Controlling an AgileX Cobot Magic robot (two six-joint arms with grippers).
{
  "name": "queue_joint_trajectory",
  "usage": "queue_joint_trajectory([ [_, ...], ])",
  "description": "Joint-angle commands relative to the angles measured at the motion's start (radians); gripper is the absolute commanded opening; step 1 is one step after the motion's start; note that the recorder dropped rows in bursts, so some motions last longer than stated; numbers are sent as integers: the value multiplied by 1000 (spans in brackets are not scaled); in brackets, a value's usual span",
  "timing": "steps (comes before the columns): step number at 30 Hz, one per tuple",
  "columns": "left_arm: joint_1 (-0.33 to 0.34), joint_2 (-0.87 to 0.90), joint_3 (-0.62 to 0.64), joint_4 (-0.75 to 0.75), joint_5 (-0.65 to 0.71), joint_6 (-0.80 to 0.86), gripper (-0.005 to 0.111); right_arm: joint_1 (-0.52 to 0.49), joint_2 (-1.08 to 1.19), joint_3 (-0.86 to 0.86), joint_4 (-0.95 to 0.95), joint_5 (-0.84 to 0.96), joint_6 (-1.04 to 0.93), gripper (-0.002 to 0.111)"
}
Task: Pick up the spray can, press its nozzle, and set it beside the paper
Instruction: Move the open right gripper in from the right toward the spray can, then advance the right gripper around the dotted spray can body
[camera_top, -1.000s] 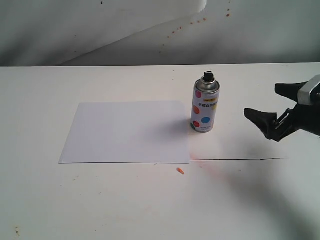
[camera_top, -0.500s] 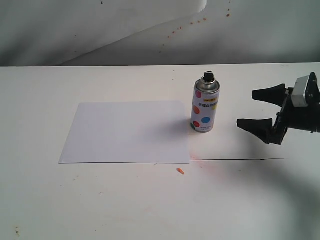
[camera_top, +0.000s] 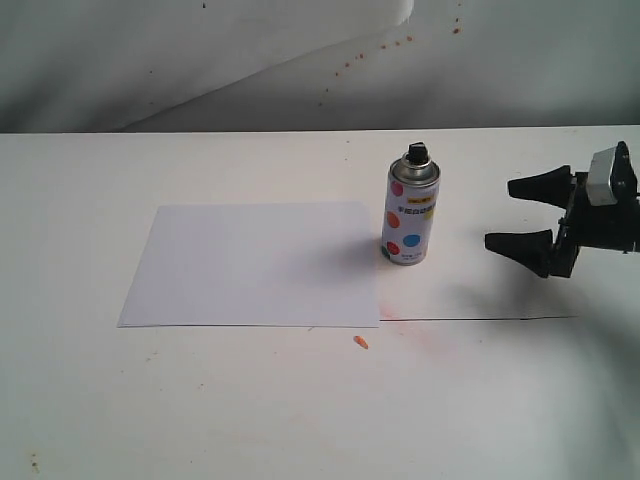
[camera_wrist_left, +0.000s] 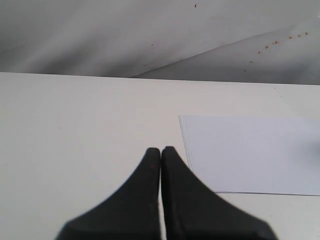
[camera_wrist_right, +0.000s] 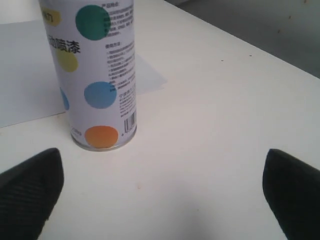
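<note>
The polka-dot spray can (camera_top: 410, 216) stands upright on the white table just right of the paper (camera_top: 255, 263), its black nozzle (camera_top: 416, 153) on top. In the right wrist view the can (camera_wrist_right: 93, 70) fills the upper left part of the picture, nozzle out of view. My right gripper (camera_top: 513, 214) is open, low over the table to the can's right, apart from it, fingers pointing at it. Its fingertips (camera_wrist_right: 30, 187) show wide apart with bare table between. My left gripper (camera_wrist_left: 161, 151) is shut with nothing in it, well above the table; the exterior view does not show it.
A thin dark line (camera_top: 480, 319) runs along the table right of the paper's near edge. A small orange speck (camera_top: 361, 343) lies near the paper's front corner. Faint reddish stains mark the table there. A grey backdrop (camera_top: 300, 60) rises behind the table.
My right gripper has come in from the right edge toward the can, turned level, and has since drawn back a little to the right. The can and paper have not moved.
</note>
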Motion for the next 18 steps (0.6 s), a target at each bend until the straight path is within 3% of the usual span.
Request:
queue_joint_trajectory([
  [1,-5,-4,4,0,-7,-1,2,12,0,-7,-1,-16,2,105],
  [8,-5,-4,4,0,-7,-1,2,54,4,-7,111,-16,-18,105],
  [18,-5,-4,4,0,-7,-1,2,159,4,-7,100,-16,-34,105],
])
